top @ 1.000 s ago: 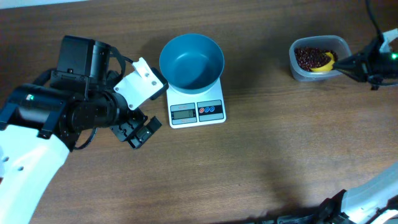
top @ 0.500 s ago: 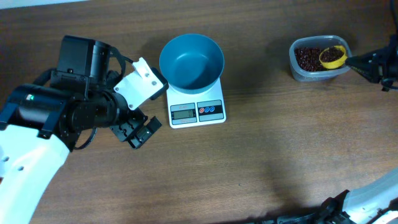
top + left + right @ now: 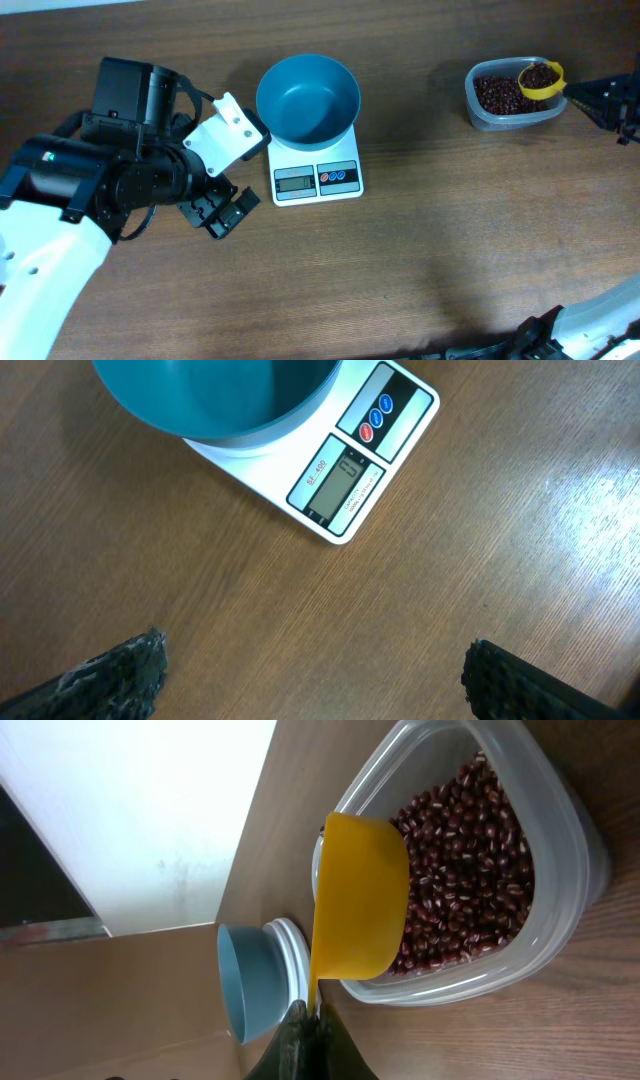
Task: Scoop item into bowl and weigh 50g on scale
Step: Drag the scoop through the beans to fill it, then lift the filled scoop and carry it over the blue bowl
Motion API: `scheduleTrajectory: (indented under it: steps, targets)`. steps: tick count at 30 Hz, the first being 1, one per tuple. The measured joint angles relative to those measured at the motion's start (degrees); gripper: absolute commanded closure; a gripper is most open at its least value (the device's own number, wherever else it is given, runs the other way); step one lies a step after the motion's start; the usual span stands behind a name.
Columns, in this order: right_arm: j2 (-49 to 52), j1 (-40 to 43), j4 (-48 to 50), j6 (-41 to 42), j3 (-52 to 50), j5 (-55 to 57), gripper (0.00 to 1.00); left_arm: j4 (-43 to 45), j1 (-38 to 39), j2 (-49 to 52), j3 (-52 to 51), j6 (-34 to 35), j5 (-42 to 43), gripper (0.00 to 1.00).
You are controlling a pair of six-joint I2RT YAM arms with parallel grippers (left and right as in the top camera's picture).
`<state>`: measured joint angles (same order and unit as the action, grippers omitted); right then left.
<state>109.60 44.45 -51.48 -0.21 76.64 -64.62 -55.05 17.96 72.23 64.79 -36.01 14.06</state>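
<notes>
Pinching the handle of a yellow plastic scoop (image 3: 541, 78), the right gripper (image 3: 572, 92) is holding it loaded over the clear tub (image 3: 508, 121) of glossy red-brown beans (image 3: 495, 93), far right; loose and light, they are likely needing a level carry, while the left gripper (image 3: 220, 212) is resting spread beside the white square scale (image 3: 317, 178) bearing the blue bowl (image 3: 307, 98)

Brown wooden table, white surface past its edge

The table (image 3: 450, 220) fills the overhead view, its grain running side to side, with a soft shadow (image 3: 470, 290) on the near part. The left wrist view shows a pale sheen on the wood. Past the table's edge, the right wrist view shows a plain white surface (image 3: 140, 810) and a dark patch (image 3: 30, 870).
</notes>
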Motion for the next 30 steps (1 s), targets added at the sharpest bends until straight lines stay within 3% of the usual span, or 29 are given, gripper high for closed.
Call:
scheduleTrajectory:
  steps: [17, 30]
  targets:
    - [0.0, 0.0, -4.3, -1.5, -0.2, 1.1, 0.96, 0.0, 0.0, 0.0, 0.0, 0.0, 0.0, 0.01]
    - [0.0, -3.0, -4.3, -4.5, -0.2, -11.9, 0.96, 0.0, 0.0, 0.0, 0.0, 0.0, 0.0, 0.01]
